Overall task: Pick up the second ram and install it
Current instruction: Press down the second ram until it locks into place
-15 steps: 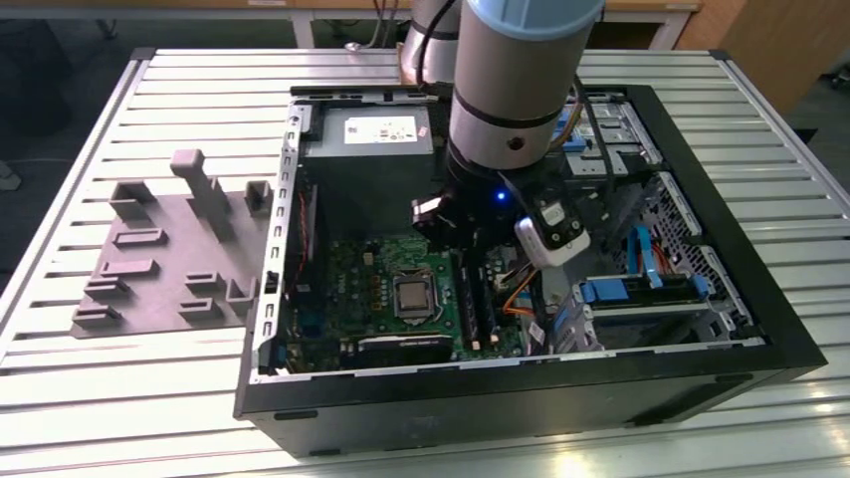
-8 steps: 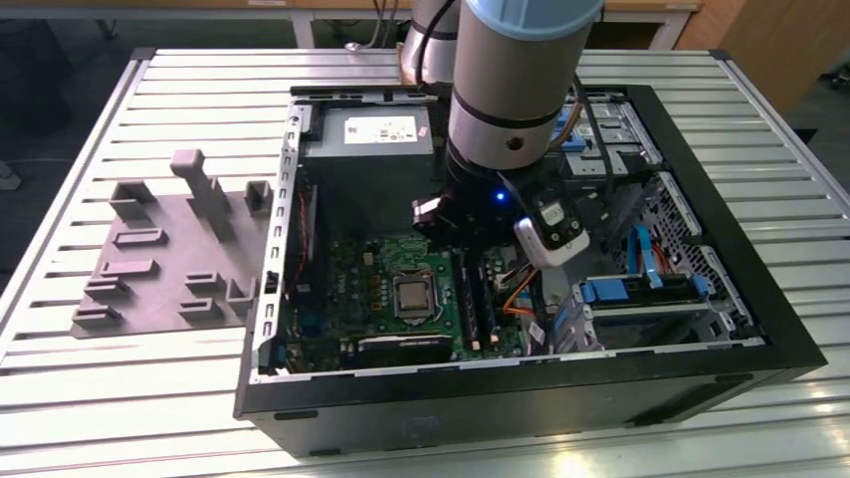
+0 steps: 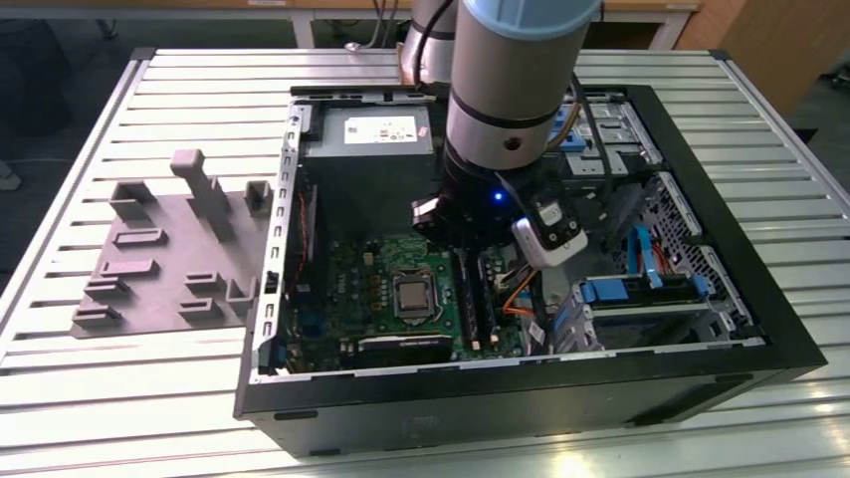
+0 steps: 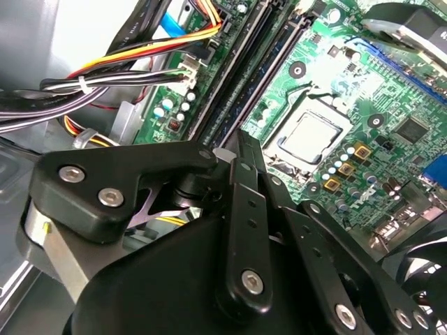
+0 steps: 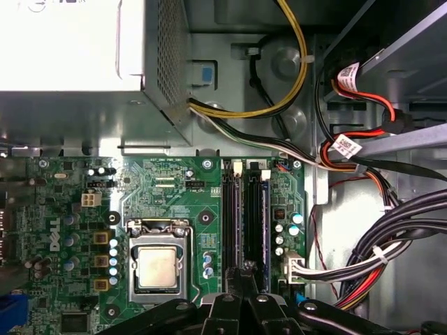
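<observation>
Ribbed metal table (image 3: pixel 159 90) bears open computer case (image 3: pixel 743 339); gripper (image 5: pixel 246 273) closed, empty, above memory slots (image 5: pixel 248 216).

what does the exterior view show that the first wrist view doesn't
Exterior view alone: the whole open computer case lying on a slatted metal table, a grey fixture tray toward that view's left, and the robot arm reaching down into the case.

First wrist view alone: a close look along the RAM slots, with the gripper directly over them, plus the power cable bundle.

Both: the green motherboard, the processor socket and the silver power supply.
</observation>
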